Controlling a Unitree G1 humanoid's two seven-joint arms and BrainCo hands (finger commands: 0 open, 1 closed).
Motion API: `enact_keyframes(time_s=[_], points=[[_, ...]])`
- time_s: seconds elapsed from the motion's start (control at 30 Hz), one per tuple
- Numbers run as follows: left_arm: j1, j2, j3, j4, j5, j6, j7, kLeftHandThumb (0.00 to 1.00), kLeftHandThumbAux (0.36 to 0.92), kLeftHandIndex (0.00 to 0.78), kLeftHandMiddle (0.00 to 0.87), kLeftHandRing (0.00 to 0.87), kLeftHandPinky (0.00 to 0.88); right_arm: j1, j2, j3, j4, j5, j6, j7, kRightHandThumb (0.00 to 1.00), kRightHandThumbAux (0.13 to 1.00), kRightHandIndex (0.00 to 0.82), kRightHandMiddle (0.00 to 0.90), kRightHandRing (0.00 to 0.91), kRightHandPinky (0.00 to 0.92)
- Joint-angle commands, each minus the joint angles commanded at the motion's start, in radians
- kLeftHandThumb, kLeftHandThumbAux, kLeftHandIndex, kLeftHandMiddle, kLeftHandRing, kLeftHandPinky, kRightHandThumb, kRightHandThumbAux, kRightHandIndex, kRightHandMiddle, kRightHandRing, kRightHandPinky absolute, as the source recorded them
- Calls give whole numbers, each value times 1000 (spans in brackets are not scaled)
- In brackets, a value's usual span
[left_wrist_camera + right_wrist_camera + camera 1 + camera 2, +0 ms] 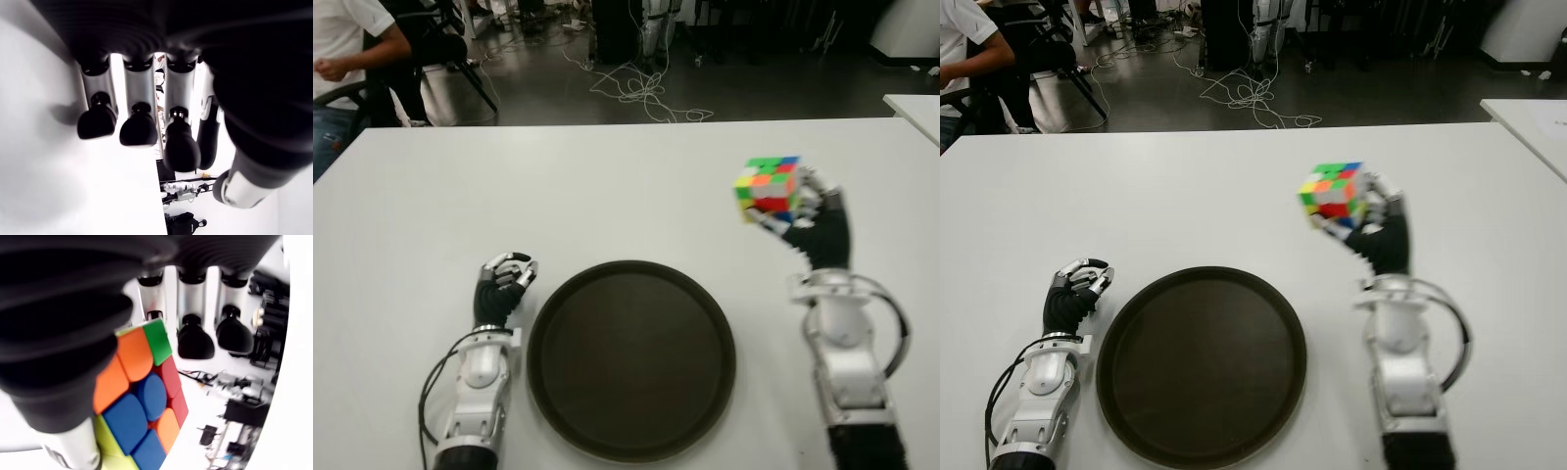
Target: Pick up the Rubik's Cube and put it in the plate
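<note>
The Rubik's Cube (767, 189) is held up off the white table (607, 186), gripped in my right hand (800, 211), to the right of and beyond the plate. The right wrist view shows the cube (139, 396) pressed between thumb and fingers (195, 340). The round dark brown plate (631, 357) lies on the table near its front edge, between my two arms, with nothing in it. My left hand (506, 279) shows just left of the plate, fingers (139, 129) curled, holding nothing.
A person's sleeve and arm (347, 44) and a chair show beyond the table's far left corner. Cables (641, 93) lie on the dark floor behind. Another white table's corner (915, 108) is at the right.
</note>
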Motion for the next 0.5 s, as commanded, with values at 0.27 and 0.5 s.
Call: enact_keyframes(time_s=[0.27,0.5], points=[[-2,-8,1,-3,-3,-6,5,705,707,442,801,820,796,35,-2,76,-5,-51,-28,47,338,815,737,837,841,838],[-1,-14,3,-9,-7,1,7,706,706,442,800,819,793,16,-34,129,58,-132,-92,64,328,790,720,839,844,838]])
